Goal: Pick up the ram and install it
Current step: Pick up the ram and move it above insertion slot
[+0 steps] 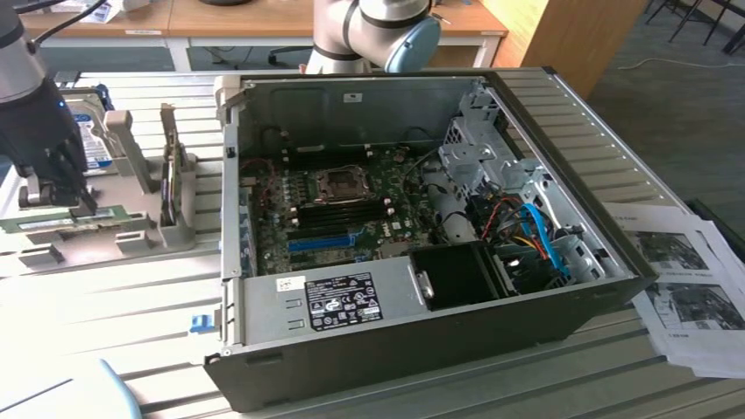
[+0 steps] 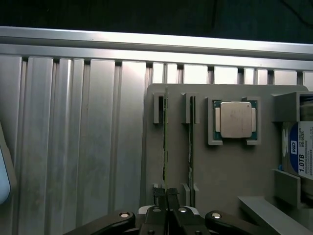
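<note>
Wrist view: claw pinches narrow on the ram, on edge in its holder, twin stick just beside. Pick-up step, I'd say; lifting calls for a straight pull, clear of the slot walls.

Exterior view looks obliquely down on computer case and grey parts holder from farther off; wrist view looks straight down, close, on that holder.
</note>
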